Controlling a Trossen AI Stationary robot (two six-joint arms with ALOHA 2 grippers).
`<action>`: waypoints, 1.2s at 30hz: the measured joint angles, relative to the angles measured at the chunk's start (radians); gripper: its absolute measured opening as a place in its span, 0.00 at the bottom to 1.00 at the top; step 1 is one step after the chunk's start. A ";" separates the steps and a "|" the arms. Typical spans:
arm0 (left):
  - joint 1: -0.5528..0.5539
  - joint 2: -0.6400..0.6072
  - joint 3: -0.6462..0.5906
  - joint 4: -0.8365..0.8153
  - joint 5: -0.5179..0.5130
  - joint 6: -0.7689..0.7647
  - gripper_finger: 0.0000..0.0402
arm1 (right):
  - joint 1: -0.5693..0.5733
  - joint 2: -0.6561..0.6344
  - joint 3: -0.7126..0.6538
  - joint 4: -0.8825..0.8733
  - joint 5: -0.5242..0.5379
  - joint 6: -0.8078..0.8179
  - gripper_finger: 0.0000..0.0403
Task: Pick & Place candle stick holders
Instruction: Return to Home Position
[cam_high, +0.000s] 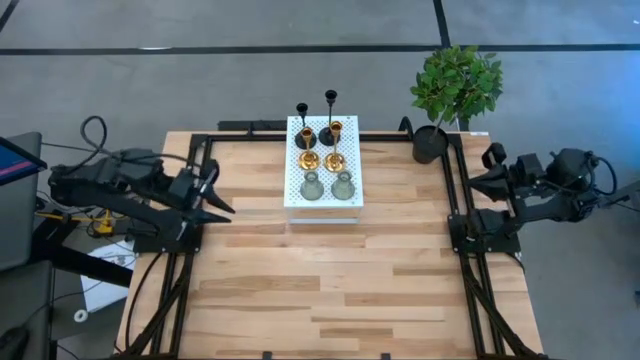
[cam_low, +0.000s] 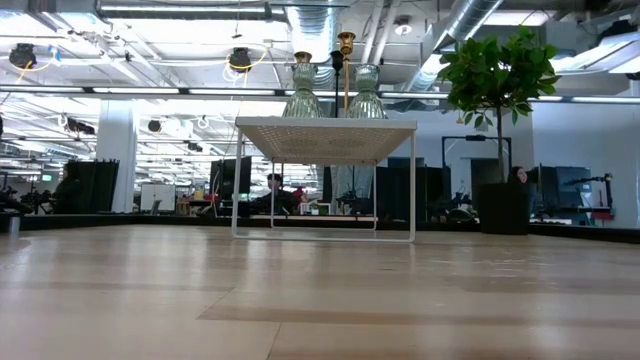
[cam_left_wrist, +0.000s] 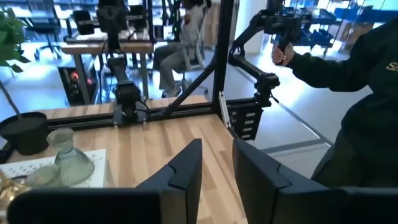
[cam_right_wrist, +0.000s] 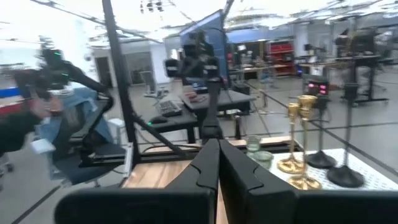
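The left fingers stand spread, bare tabletop showing through the gap, and pinch nothing. The right fingers are pressed together, likewise empty. Both sets hover at the tabletop's side edges, so I judge the coming move to be only a retreat to rest, one that must keep away from the white shelf. That shelf lies ahead of each set of fingers and off to one side, well apart from both, with the left fingers the nearer in the high view. On it all six candle stick holders stand upright in three pairs: the grey-green holders closest to both sets of fingers, the gold holders next, and the black holders farthest. The plant pot stands nearer the right fingers than the shelf does. The high view shows this order and both arms. The low view shows no arm, just the grey-green pair atop the shelf with gold tops behind.
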 joint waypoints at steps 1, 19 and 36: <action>0.000 -0.036 -0.042 0.014 0.000 0.001 0.22 | 0.000 0.000 0.000 0.000 -0.014 -0.002 0.00; 0.000 -0.470 -0.460 0.143 0.097 0.009 0.22 | 0.000 -0.107 -0.095 0.036 -0.027 -0.004 0.00; -0.001 -0.530 -0.564 0.233 0.100 0.066 0.22 | -0.001 -0.109 -0.197 0.158 -0.025 -0.006 0.00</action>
